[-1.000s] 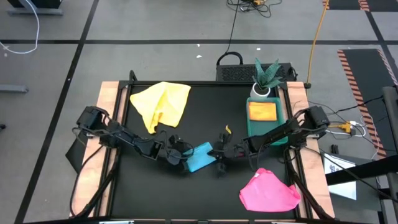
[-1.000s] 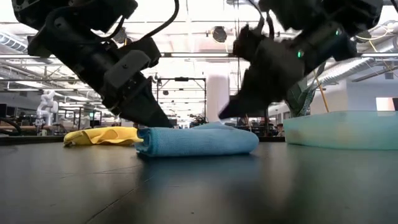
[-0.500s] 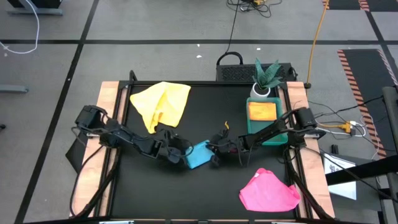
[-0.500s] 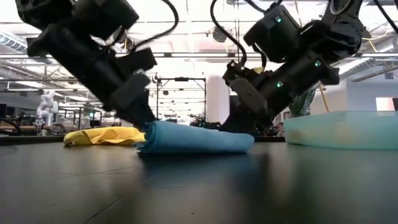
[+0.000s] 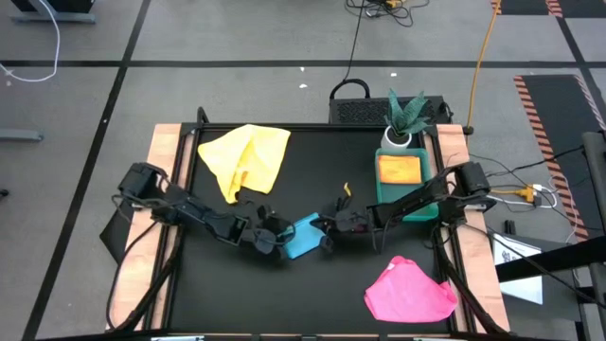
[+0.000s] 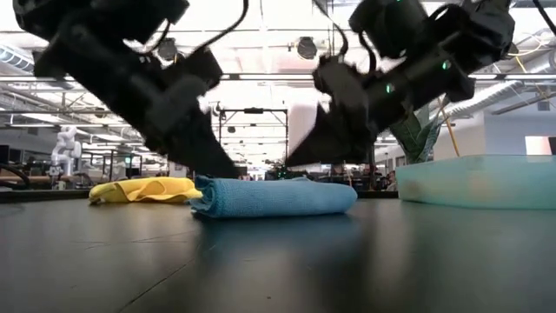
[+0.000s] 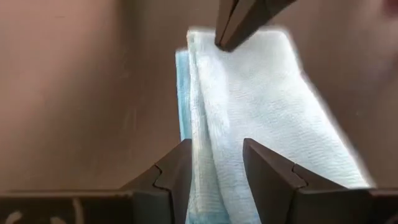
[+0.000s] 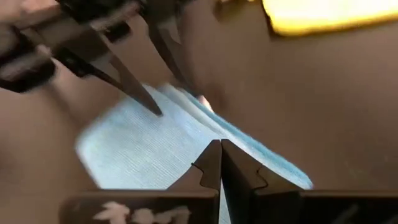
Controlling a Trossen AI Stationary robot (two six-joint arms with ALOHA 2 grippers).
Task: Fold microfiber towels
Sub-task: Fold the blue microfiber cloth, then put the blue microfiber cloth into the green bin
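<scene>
From above, the light blue towel (image 5: 303,237) lies folded near the middle of the black table (image 5: 312,294), slightly toward the near side. The left gripper (image 5: 273,242) is at the towel's left end and the right gripper (image 5: 329,230) at its right end, so the two arms meet over the cloth. A yellow towel (image 5: 246,159) sits crumpled at the far left, well apart from the blue one, and the pink towel (image 5: 409,292) lies bunched at the near right. The green tray (image 5: 417,194) stands at the right edge with something yellow-orange in it (too small to tell what), and a potted plant (image 5: 405,118) stands just beyond it.

At table height, the light blue towel (image 6: 274,197) shows as a flat, layered bundle resting on the table. The left gripper (image 6: 213,169) comes down onto its left end; the right gripper (image 6: 300,161) hangs just above its right half. The yellow towel (image 6: 143,189) lies farther back on the left, and the green tray (image 6: 478,181) is on the right.

The left wrist camera shows its two fingers (image 7: 177,174) parted, one on each side of a folded edge of the blue towel (image 7: 261,106); whether they pinch it I cannot tell.

The right wrist camera shows its fingers (image 8: 214,168) pressed together with nothing between them, just over the blue towel (image 8: 149,155).
</scene>
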